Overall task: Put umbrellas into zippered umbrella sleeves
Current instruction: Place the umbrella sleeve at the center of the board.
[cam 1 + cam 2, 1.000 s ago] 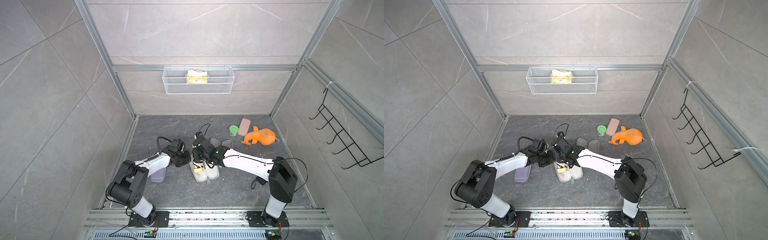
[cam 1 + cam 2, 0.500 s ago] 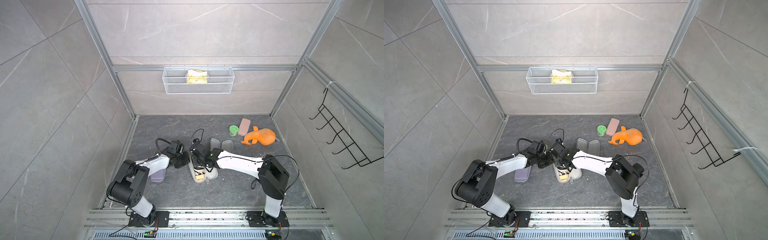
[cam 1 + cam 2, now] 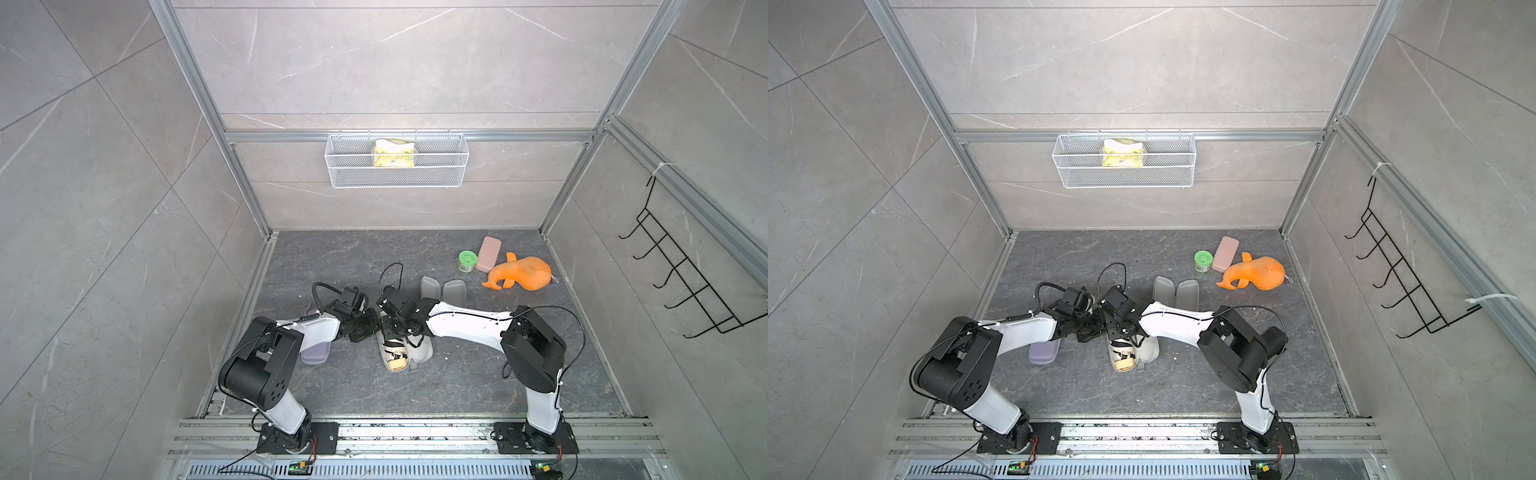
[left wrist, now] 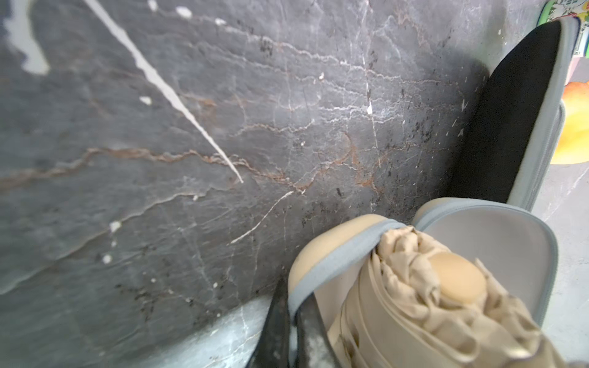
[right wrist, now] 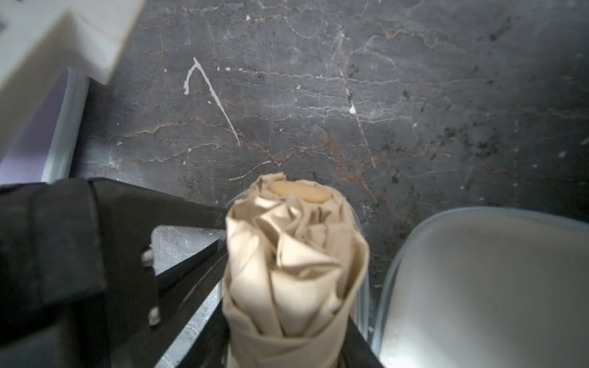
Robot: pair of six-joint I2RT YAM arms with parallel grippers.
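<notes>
Right gripper (image 3: 393, 333), clamping cream umbrella (image 5: 293, 255), has lowered it into the cream sleeve; left gripper (image 3: 372, 328) pinches cream sleeve (image 4: 307, 255).

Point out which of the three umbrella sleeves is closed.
The lilac sleeve, partly under the left arm. The cream sleeve lies open holding the cream umbrella; the black sleeve lies open, grey lining up.
</notes>
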